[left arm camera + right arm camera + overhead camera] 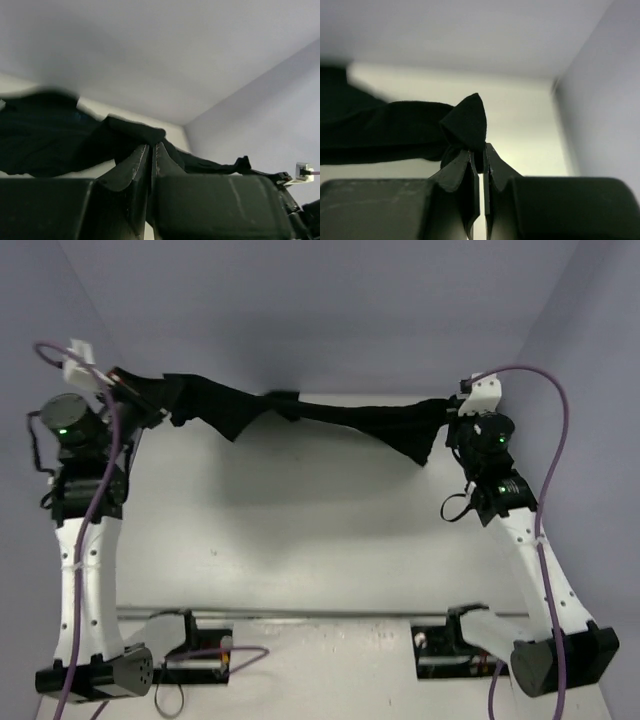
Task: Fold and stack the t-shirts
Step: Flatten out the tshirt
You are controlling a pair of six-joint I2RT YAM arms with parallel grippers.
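Observation:
The black t-shirt [300,408] hangs stretched in the air across the back of the table, pulled taut between both grippers. My left gripper [128,390] at the far left is shut on one end of the t-shirt [132,131]; its fingertips [151,146] pinch the cloth. My right gripper [457,420] at the far right is shut on the other end [465,122], with a fold of cloth poking up between its fingertips [480,152]. Loose flaps droop near each end. The logo is hidden.
The white table [320,520] lies below the shirt. Grey walls close in at the back and on both sides. Purple cables [560,430] loop from both arms. The arm bases [190,650] sit at the near edge.

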